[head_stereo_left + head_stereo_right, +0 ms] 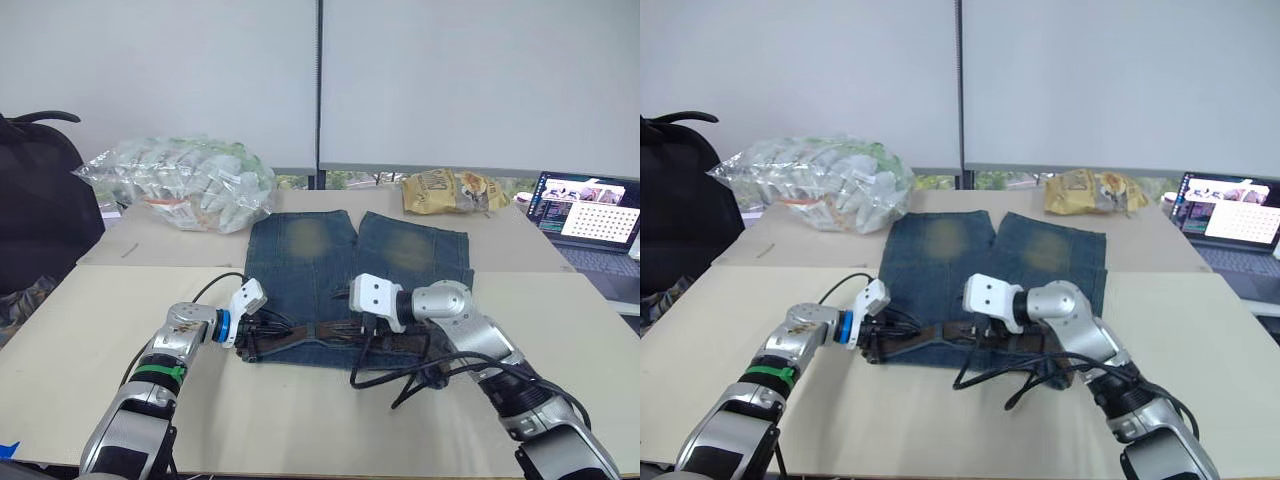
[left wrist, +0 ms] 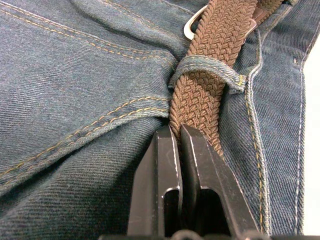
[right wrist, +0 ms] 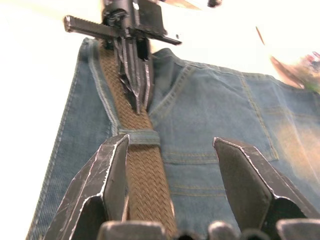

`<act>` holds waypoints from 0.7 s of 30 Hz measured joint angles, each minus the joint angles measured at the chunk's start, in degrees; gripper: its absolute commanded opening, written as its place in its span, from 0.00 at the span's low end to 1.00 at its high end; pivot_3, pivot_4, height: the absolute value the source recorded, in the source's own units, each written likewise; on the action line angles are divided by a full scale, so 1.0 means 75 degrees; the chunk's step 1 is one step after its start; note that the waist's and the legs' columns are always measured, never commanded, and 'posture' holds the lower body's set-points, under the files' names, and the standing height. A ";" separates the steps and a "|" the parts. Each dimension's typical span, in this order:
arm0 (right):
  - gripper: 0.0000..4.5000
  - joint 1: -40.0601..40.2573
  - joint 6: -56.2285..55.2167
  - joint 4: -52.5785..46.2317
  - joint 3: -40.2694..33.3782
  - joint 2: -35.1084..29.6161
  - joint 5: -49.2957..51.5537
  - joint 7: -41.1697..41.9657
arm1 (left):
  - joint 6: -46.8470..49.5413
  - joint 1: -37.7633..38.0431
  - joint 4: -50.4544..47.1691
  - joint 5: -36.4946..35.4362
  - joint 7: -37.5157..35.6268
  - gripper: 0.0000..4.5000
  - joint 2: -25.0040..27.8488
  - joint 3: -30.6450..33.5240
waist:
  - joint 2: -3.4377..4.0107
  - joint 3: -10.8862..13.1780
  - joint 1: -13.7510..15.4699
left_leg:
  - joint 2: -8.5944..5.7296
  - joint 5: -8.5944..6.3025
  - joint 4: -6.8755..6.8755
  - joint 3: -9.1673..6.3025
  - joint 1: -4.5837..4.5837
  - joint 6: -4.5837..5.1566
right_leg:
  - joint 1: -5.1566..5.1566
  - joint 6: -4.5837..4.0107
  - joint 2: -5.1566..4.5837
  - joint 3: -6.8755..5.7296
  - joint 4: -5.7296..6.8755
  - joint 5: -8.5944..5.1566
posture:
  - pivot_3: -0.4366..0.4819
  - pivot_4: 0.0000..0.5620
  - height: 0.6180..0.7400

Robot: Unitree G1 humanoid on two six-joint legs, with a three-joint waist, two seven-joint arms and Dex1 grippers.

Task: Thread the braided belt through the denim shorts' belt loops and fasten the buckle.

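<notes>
The denim shorts (image 1: 345,270) lay flat on the bench (image 1: 100,330), waistband toward the robot; the braided belt (image 2: 202,95) ran along that waistband, its long axis from one gripper to the other; the left gripper (image 2: 179,131), fingers pressed together, pinched the belt just short of a belt loop (image 2: 210,67), the buckle (image 2: 192,25) lying beyond it; the right gripper (image 3: 170,145) hung spread over the belt, straddling it, its fingers clear above it beside another loop; the left arm seemed nearer the buckle.

plastic bag (image 1: 190,182), snack bag (image 1: 452,191), laptop (image 1: 588,214)
</notes>
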 measured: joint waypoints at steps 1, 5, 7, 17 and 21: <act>0.67 0.0007 -0.0072 0.0103 0.0108 0.0001 -0.0158 -0.0037 | -0.0011 -0.0001 0.0000 0.0001 0.0000 0.00 -0.0001 0.0000 | 0.0000 0.0000 0.0002 | 0.0000 0.0000 0.0000 0.0000 -0.0001 0.0000 | -0.0001 -0.0001 0.0000 0.0000 0.0000 0.0000 | 0.48 0.27 1.00; 0.67 0.0007 -0.0442 0.0576 0.0451 -0.0001 -0.0838 -0.0288 | -0.0075 0.0003 0.0004 0.0003 0.0000 0.00 -0.0002 -0.0002 | 0.0000 0.0000 0.0005 | 0.0000 0.0000 0.0000 0.0001 -0.0003 0.0000 | -0.0003 -0.0001 0.0000 0.0000 -0.0001 -0.0001 | 0.48 0.27 1.00; 0.67 0.0007 -0.0621 0.0749 0.0527 -0.0003 -0.1000 -0.0342 | -0.0077 0.0002 0.0004 0.0003 0.0000 0.00 -0.0001 -0.0002 | 0.0000 0.0000 0.0004 | 0.0000 0.0000 0.0000 0.0001 -0.0003 0.0000 | -0.0003 0.0000 0.0000 0.0000 -0.0001 -0.0002 | 0.48 0.27 1.00; 0.04 0.0036 -0.0482 0.0803 0.0525 0.0271 -0.0948 -0.0276 | -0.0078 0.0003 -0.0001 0.0004 0.0003 0.00 -0.0005 -0.0003 | 0.0000 0.0000 0.0004 | -0.0001 0.0000 -0.0001 -0.0001 -0.0004 0.0000 | -0.0003 0.0000 -0.0001 0.0000 -0.0002 -0.0002 | 0.48 0.27 1.00; 0.02 0.0163 -0.0259 0.0706 0.0507 0.0291 -0.0876 -0.0267 | -0.0083 0.0003 0.0001 0.0007 0.0005 0.00 -0.0004 -0.0004 | 0.0000 0.0000 0.0002 | -0.0001 0.0000 -0.0002 0.0000 -0.0005 0.0000 | -0.0003 0.0000 -0.0001 0.0000 -0.0002 -0.0003 | 0.48 0.27 1.00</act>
